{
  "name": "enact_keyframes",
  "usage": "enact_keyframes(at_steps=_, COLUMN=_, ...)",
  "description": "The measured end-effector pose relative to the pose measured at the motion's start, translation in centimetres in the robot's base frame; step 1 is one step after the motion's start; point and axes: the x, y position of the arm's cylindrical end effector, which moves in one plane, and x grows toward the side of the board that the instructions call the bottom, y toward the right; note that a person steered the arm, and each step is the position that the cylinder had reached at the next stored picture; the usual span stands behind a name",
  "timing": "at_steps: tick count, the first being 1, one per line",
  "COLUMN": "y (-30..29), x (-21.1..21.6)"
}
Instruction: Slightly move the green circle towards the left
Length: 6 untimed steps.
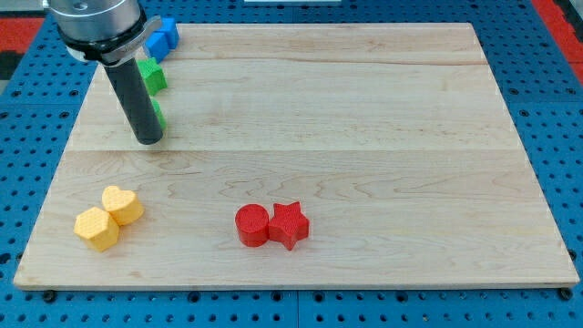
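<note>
One green circle (pixel 159 114) peeks out beside my tip (pixel 148 141).

Pale wooden board (pixel 364 109); blue, green, yellow and red blocks; dark rod (pixel 135 96).

— What sort of place is this?
— A robotics lab bench: a wooden tabletop (pixel 364 109) sits on a blue perforated mounting board (pixel 556 137), with a robot arm (pixel 96 23) above.

Even, bright overhead lighting; sharp focus across the wooden board (pixel 301 155). Soft short shadows fall beneath the blocks near the bottom edge. No glare or blur.
</note>
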Motion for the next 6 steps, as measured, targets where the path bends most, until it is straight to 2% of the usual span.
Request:
enact_keyframes(at_steps=1, y=-0.6, x=-1.1)
enact_keyframes(at_steps=2, y=4.5, x=-1.6)
enact_keyframes(at_steps=3, y=4.2, x=-2.2)
enact_keyframes(at_steps=6, y=-2.6, x=-2.2)
